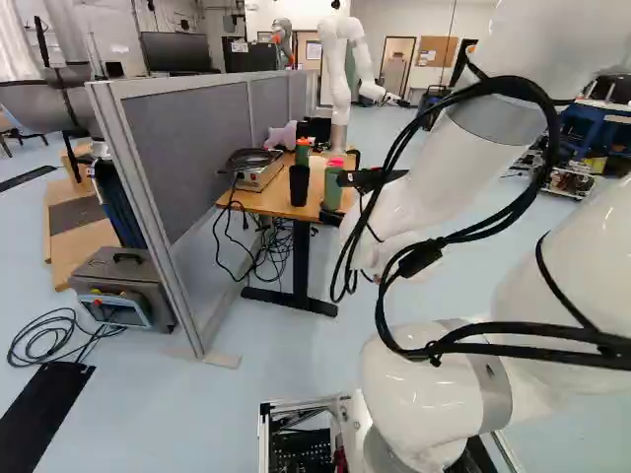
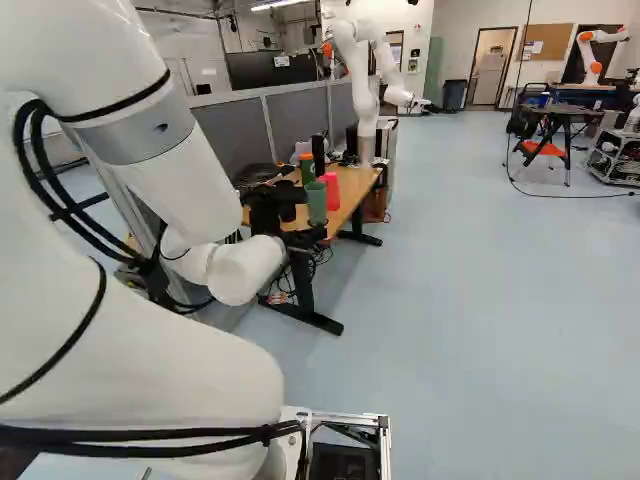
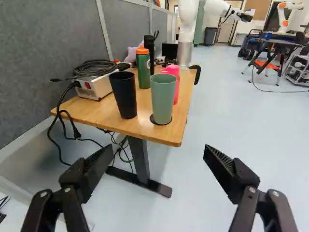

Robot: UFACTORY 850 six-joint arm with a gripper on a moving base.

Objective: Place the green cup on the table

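Note:
In the right base view my gripper (image 2: 288,222) is at the near end of the table (image 2: 345,207). The wrist view shows the gripper (image 3: 158,153) open, its two fingers wide apart with nothing between them. Ahead of it the green cup (image 3: 163,98) stands upright near the table's near edge, over a round black patch on the wooden top. The left base view has the green cup (image 1: 333,185) just beyond the black gripper parts. No finger touches the cup in the wrist view.
Beside the green cup stand a black cup (image 3: 124,94), a pink cup (image 3: 173,81) and a green bottle with an orange lid (image 3: 143,67). A boxed device with coiled cable (image 3: 96,82) lies by the grey partition (image 3: 58,53). Another robot (image 1: 340,69) rises behind the table.

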